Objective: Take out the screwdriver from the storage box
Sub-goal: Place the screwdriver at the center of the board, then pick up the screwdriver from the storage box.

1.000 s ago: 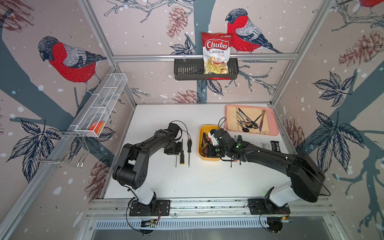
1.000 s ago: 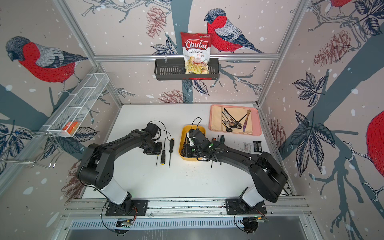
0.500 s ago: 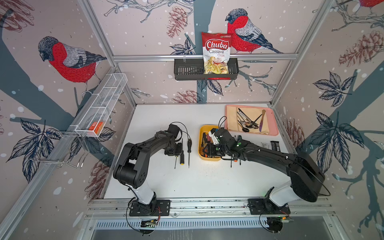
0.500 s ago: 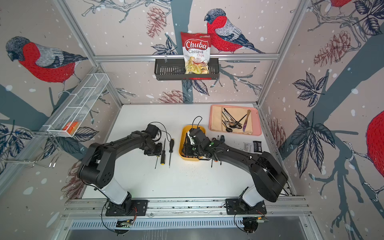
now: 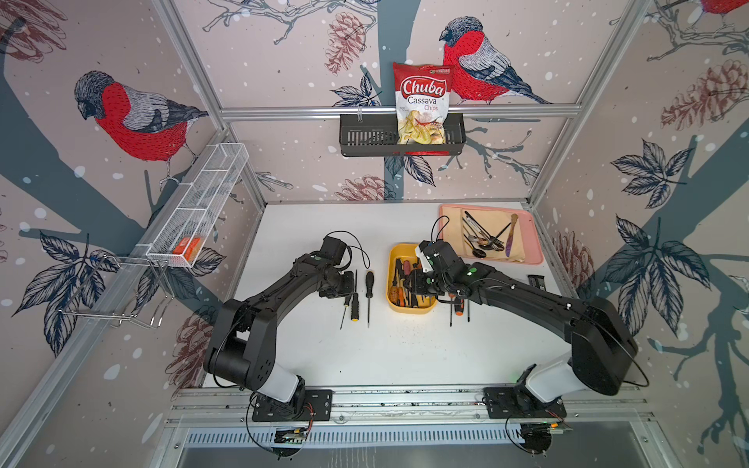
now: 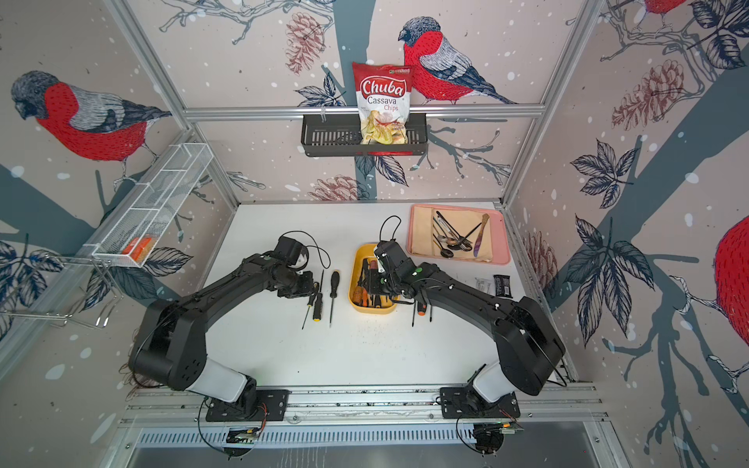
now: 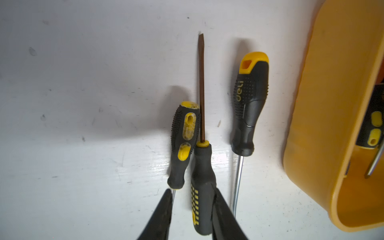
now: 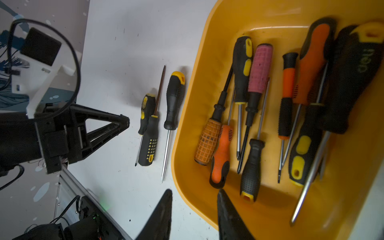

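Your left fingers (image 7: 162,214) have eased open above the black-and-yellow screwdriver (image 7: 202,170).
It lies on the worktop (image 7: 83,166) near the yellow storage box (image 5: 411,310), between a smaller screwdriver (image 7: 182,141) and a Deli screwdriver (image 7: 249,104), both fingers clear of its handle. Your right fingers (image 8: 228,216) stand apart, empty, over the box's rim; more screwdrivers (image 8: 259,83) lie inside.

Storage box (image 8: 276,209) smooth glossy plastic; screwdriver handle (image 7: 249,104) matt.
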Motion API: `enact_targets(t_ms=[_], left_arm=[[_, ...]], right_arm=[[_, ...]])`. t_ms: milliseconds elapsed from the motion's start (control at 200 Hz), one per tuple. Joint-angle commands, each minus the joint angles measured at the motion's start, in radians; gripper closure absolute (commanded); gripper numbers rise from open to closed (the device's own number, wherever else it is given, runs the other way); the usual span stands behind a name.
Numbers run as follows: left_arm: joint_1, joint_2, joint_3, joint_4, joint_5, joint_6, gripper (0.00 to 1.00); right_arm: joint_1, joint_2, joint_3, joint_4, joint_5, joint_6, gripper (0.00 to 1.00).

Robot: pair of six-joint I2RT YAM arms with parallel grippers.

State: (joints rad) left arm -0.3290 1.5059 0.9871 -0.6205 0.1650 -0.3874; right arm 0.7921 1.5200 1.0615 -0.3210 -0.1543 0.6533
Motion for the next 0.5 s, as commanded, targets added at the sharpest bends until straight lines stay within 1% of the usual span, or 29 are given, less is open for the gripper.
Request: enact_targets(t_ms=[0,235,495], left_arm=[[0.001,-0.040,0.006,-0.021,0.047,-0.012,0.66],[-0.002,-0.145,0.001,-0.005,0.128,-0.028,0.64],[-0.013,-0.263,-0.074,0.070,0.233,-0.073,0.61]], right_arm=[[-0.008,0.024,0.039,-0.083,0.058,-0.009,0.63],[-0.035,0.131,0.152,-0.173,0.096,-0.015,0.64],[-0.058,0.311,0.319,-0.254,0.119,-0.021,0.67]])
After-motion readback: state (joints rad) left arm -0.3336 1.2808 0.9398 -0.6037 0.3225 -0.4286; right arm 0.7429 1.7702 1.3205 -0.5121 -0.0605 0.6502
